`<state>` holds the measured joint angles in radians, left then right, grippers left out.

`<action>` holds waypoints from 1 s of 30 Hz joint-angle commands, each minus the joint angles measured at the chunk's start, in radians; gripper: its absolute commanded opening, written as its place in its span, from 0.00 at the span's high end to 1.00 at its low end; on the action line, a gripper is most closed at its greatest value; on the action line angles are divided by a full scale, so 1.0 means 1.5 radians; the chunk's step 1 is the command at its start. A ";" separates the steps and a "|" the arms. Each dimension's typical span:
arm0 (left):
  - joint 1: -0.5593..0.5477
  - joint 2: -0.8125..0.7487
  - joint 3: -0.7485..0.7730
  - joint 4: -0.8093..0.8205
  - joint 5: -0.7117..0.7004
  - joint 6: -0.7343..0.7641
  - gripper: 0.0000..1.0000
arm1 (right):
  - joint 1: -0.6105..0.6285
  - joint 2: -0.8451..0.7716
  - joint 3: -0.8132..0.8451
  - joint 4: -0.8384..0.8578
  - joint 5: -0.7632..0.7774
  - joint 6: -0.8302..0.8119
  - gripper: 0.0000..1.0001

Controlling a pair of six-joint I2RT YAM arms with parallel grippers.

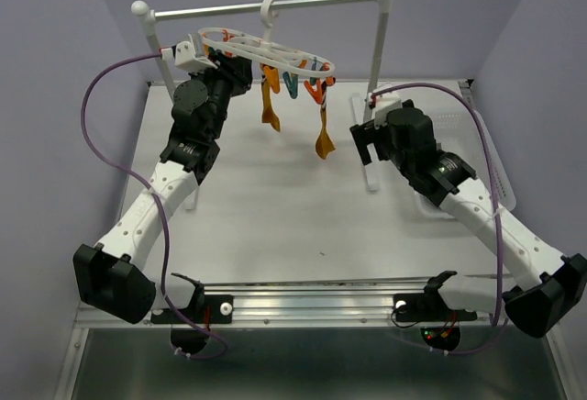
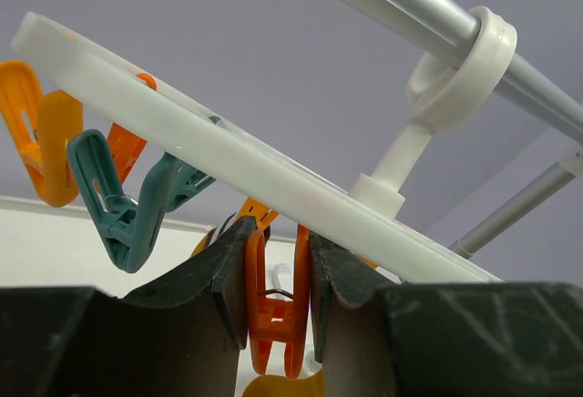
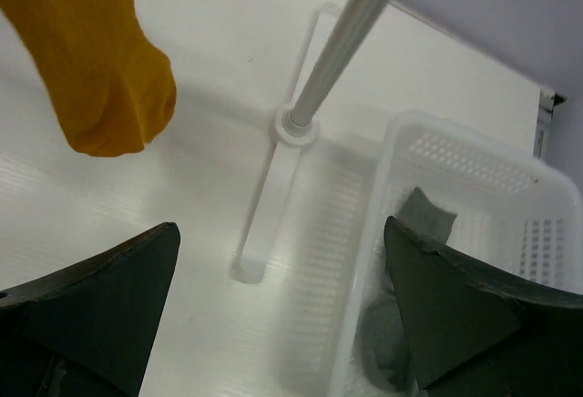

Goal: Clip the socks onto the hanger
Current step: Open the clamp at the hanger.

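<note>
Left end effector (image 2: pixel 278 274) was up under the hanger (image 2: pixel 209 147), its pads squeezing an orange clip (image 2: pixel 273 310) just below the white frame. A teal clip (image 2: pixel 127 215) dangled off to its left. Two orange socks (image 1: pixel 324 134) hung from the hanger, to its right. Over to the right end effector (image 3: pixel 278 324): jaws wide apart, holding nothing, above the tabletop (image 3: pixel 164 197). The stand's post (image 3: pixel 342 42) rose straight ahead of it. Ahead-right, the basket (image 3: pixel 474 165) held grey socks (image 3: pixel 426 219).
</note>
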<state>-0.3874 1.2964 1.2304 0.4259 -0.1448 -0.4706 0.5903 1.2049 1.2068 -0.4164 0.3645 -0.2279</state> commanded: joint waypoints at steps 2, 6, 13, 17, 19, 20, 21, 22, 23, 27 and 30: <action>0.000 -0.035 0.006 0.008 -0.039 -0.002 1.00 | -0.063 -0.051 0.014 -0.075 0.061 0.256 0.00; 0.000 -0.045 0.003 0.002 -0.039 -0.009 1.00 | -0.213 -0.017 0.001 -0.163 0.011 0.362 0.00; -0.001 -0.054 -0.014 0.005 -0.045 -0.019 1.00 | -0.402 0.068 -0.022 -0.139 -0.068 0.444 0.00; -0.002 -0.055 -0.031 0.023 -0.043 -0.021 1.00 | -0.468 0.117 -0.030 -0.106 -0.084 0.449 0.00; -0.001 -0.055 -0.032 0.033 -0.042 -0.021 1.00 | -0.505 0.148 -0.047 -0.068 -0.116 0.443 0.00; -0.003 -0.054 -0.029 0.034 -0.044 -0.021 1.00 | -0.512 0.160 -0.049 -0.057 -0.124 0.439 0.00; -0.003 -0.050 -0.027 0.034 -0.044 -0.020 1.00 | -0.512 0.173 -0.048 -0.038 -0.138 0.431 0.01; -0.003 -0.049 -0.024 0.034 -0.044 -0.018 1.00 | -0.512 0.185 -0.045 -0.025 -0.157 0.419 0.01; -0.004 -0.046 -0.021 0.034 -0.044 -0.016 1.00 | -0.512 0.202 -0.040 0.010 -0.185 0.383 0.01; -0.004 -0.037 -0.014 0.034 -0.044 -0.014 1.00 | -0.512 0.213 -0.023 0.111 -0.282 0.301 0.02; -0.004 -0.031 -0.012 0.035 -0.046 -0.015 1.00 | -0.512 0.251 0.040 0.111 -0.282 0.231 0.02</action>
<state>-0.3927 1.2549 1.1915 0.4221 -0.1730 -0.4988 -0.1764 1.5528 1.1458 -0.3988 0.0208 0.2821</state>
